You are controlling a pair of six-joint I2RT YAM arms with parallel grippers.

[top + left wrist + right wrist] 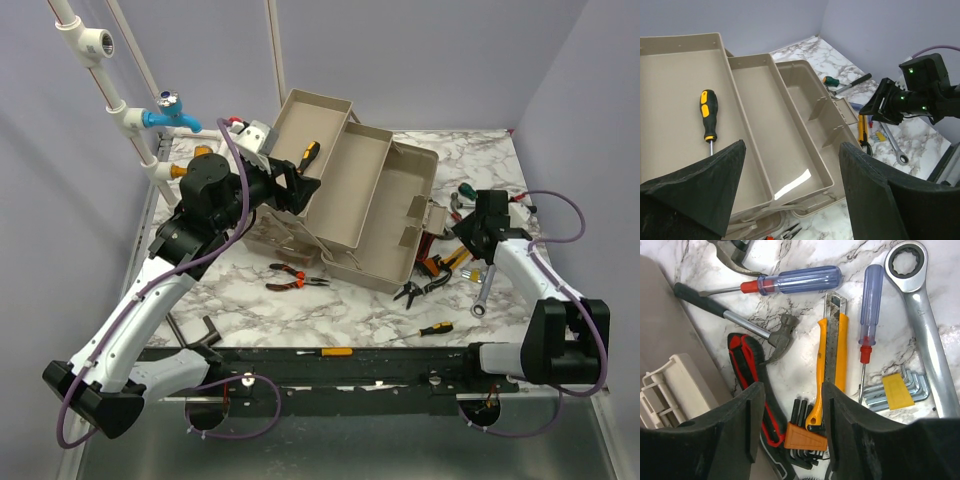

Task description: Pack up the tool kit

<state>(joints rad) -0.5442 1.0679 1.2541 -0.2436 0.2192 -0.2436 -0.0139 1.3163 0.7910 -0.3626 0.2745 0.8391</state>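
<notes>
Gaping open, the beige toolbox (352,190) shows stepped trays; left fingers (705,185) and right fingers (732,430) stand apart.

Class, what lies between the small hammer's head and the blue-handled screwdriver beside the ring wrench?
A yellow utility knife lies between the hammer head and that screwdriver, shown in the right wrist view.

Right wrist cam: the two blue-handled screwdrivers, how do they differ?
The thick blue screwdriver lies across the view, shaft pointing left toward the hammer; the thin blue screwdriver runs down it, shaft pointing down at the yellow hex key set. The thick one's handle is clearly fatter than the thin one's. Both have translucent blue handles with red collars, flat on the marble table.
</notes>
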